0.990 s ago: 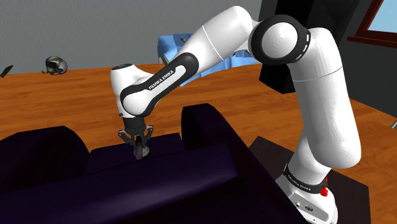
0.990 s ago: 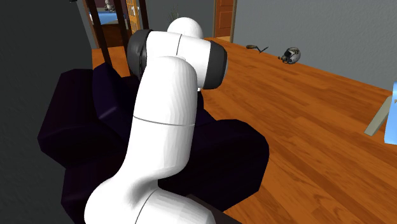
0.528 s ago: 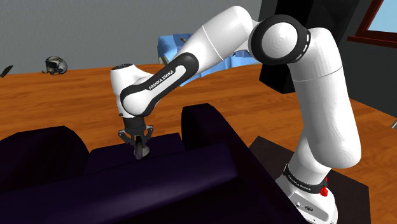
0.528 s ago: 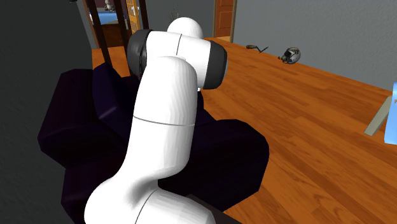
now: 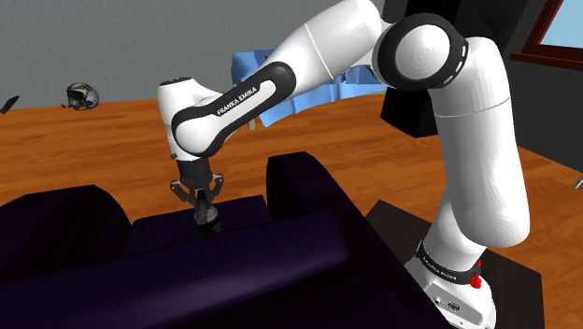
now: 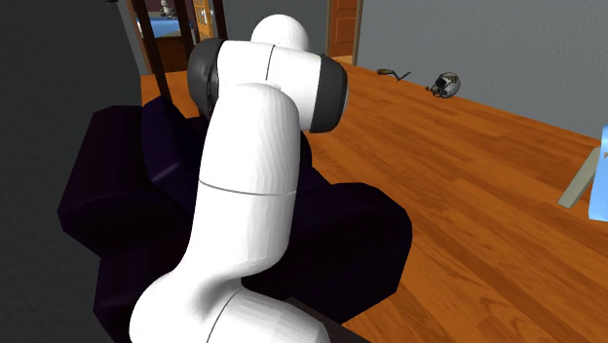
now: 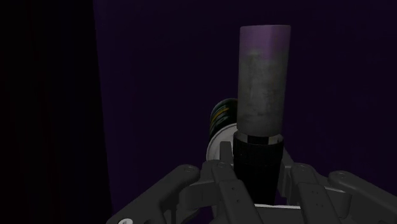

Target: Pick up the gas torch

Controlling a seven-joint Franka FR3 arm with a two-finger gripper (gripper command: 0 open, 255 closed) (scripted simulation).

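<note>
Soft, even light in both exterior views, white arm (image 5: 467, 121) bright with gentle shading, wooden floor (image 6: 468, 166) evenly lit, dark purple sofa (image 5: 308, 201) swallowing most detail, wrist view very dim, gas torch (image 7: 262, 83) faintly lit with a purple tint, edges crisp throughout

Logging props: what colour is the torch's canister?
Black canister, mottled grey burner tube, black collar; clearest in wrist view.

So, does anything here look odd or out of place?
Mostly the setting: the gripper clasps a gas torch over a dark purple armchair, an odd home for one. A helmet lies on the wood floor.
</note>
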